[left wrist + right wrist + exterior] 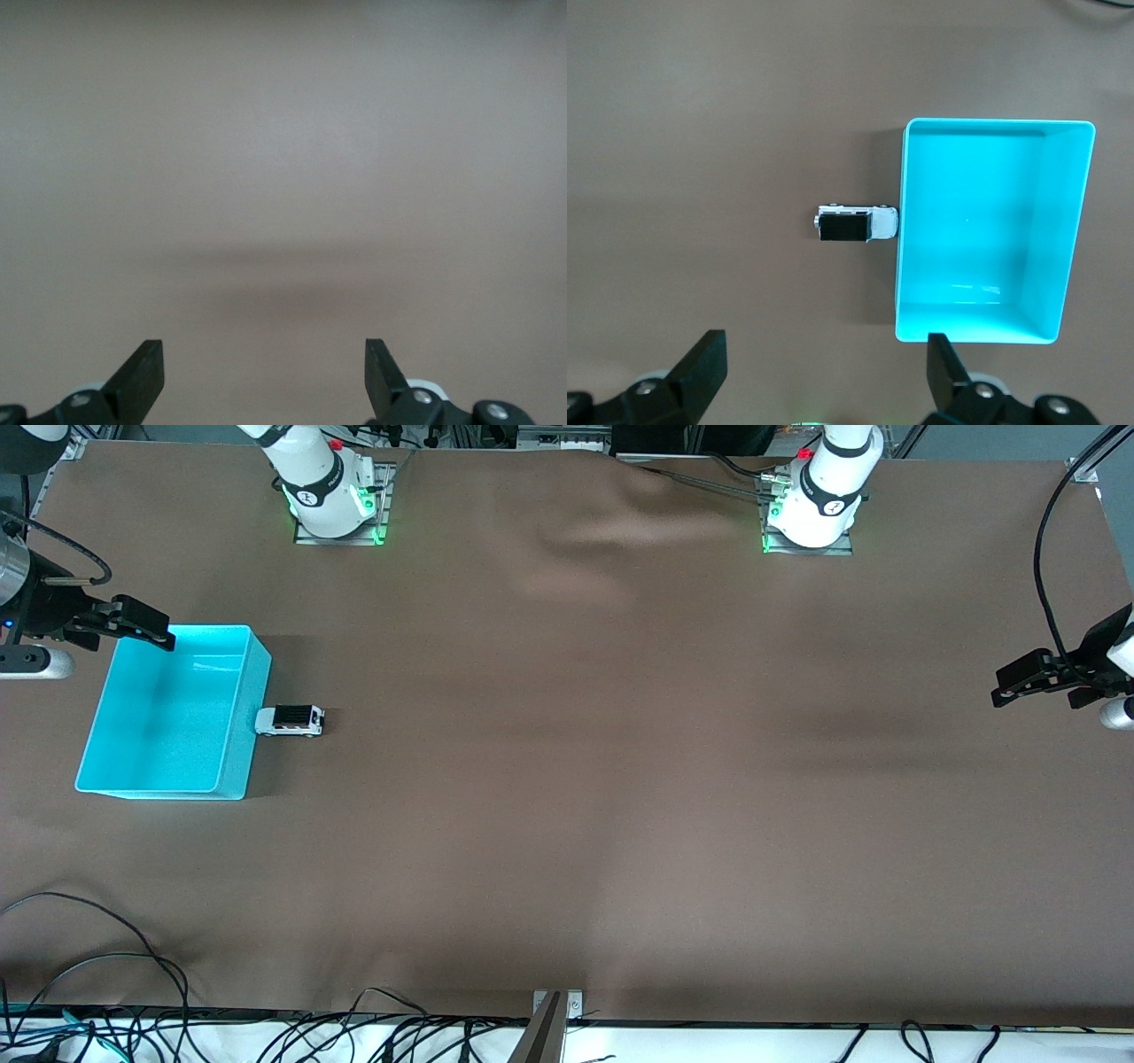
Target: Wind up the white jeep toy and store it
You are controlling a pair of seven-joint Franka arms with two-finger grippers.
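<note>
The white jeep toy (291, 720) stands on the brown cloth, its nose against the outer wall of the cyan bin (168, 717), on the side toward the left arm's end. The bin is empty. My right gripper (133, 633) is open and empty, up over the bin's corner nearest the right arm's base. The right wrist view shows its open jaws (824, 363), the jeep (855, 223) and the bin (983, 230) below. My left gripper (1036, 695) is open and empty, waiting over the left arm's end of the table; its wrist view (264, 372) shows only bare cloth.
The brown cloth (567, 779) covers the table, with a wrinkle (611, 531) between the arm bases. Loose cables (97, 992) lie along the edge nearest the front camera. A metal bracket (558, 1005) sits at the middle of that edge.
</note>
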